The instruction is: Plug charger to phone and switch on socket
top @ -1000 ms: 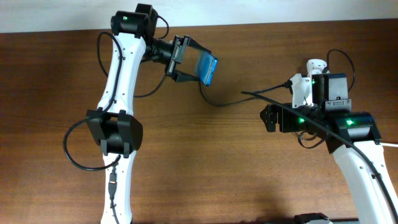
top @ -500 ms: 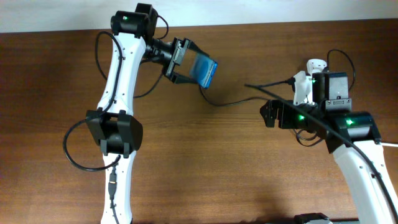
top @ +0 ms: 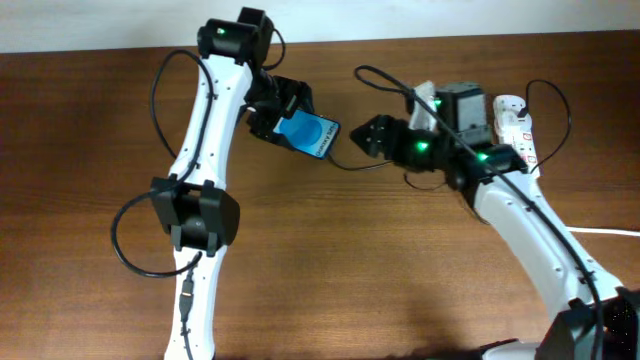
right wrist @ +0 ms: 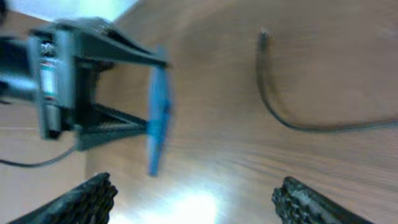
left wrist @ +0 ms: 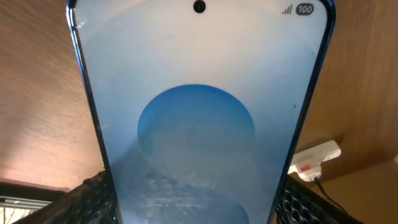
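Note:
My left gripper (top: 295, 120) is shut on the phone (top: 310, 135) and holds it above the table with its blue screen facing up. In the left wrist view the phone (left wrist: 199, 112) fills the frame between the fingers (left wrist: 193, 202). The charger, a thin black cable (top: 360, 167), lies on the table just right of the phone; its tip (right wrist: 263, 36) rests loose on the wood. My right gripper (top: 372, 135) is open and empty, hovering just right of the phone. In the right wrist view (right wrist: 199, 199) the phone (right wrist: 158, 118) shows edge-on. The socket, a white power strip (top: 520, 135), lies at the back right.
The power strip also shows in the left wrist view (left wrist: 314, 160), with a red switch. The wooden table (top: 350, 270) ends at a white wall along the back. A white cord (top: 610, 232) runs off the right edge.
My right arm has swung left, from beside the power strip to close beside the phone. My left gripper has turned the phone so its screen faces up and lowered it slightly.

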Controlling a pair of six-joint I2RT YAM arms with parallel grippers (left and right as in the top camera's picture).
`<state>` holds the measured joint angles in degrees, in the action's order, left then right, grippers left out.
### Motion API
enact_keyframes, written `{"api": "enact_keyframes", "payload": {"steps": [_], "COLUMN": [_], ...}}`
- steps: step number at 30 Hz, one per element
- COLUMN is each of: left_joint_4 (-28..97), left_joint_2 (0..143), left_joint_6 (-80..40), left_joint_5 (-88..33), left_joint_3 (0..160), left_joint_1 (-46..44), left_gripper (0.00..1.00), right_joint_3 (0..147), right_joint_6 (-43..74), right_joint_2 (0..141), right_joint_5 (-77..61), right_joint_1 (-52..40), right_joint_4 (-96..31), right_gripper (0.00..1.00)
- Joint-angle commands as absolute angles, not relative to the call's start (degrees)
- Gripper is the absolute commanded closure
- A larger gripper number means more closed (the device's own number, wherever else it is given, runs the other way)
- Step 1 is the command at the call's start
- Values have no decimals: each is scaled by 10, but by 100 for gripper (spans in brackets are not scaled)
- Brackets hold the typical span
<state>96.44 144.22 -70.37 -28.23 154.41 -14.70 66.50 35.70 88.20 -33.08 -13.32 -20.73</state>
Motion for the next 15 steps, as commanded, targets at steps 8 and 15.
{"api": "enact_keyframes", "payload": {"steps": [8, 15], "left_joint_4": [967, 967], "left_joint_2": [1406, 1406], "left_joint_6": [-716, -716], "left_joint_5": [-320, -374], "left_joint_3": [1562, 1562], "left_joint_1": [-177, -185], "left_gripper": [100, 100], "right_joint_3": [672, 672], "right_joint_6": [423, 441], "right_joint_2": [895, 901], "right_joint_5": [-271, -247], "right_joint_1": [-203, -203], "right_joint_4": [-183, -187], "right_gripper": [29, 36]}}
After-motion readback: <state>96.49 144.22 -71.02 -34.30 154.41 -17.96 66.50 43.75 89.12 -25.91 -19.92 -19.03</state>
